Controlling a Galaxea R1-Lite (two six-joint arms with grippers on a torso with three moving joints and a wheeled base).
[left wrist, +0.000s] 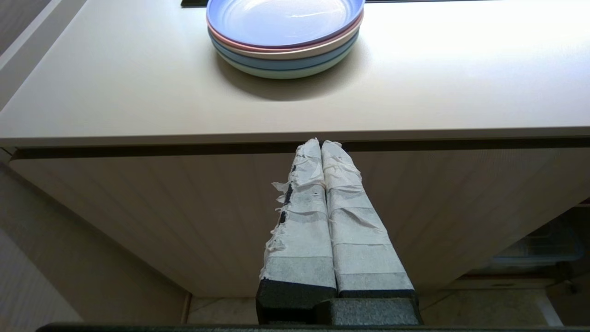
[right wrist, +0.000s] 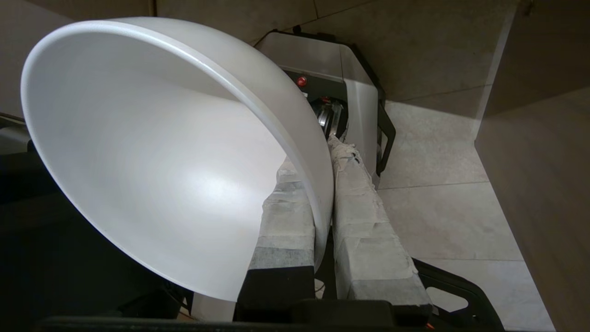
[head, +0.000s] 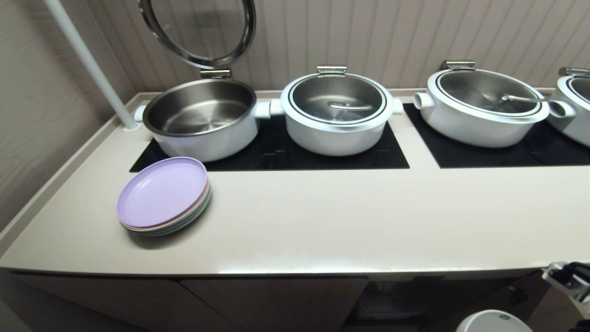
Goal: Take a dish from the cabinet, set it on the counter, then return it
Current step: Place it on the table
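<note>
The right tool [right wrist: 322, 184], its taped fingers pinched on the rim of the white dish [right wrist: 152, 152], hangs below the bench [head: 350, 216] edge at the robot's right, apparently just outside the cabinet [head: 276, 299], so the bare bench lies up and forward.

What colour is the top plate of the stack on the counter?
Pastel purple; the top plate shows best in the head view.
</note>
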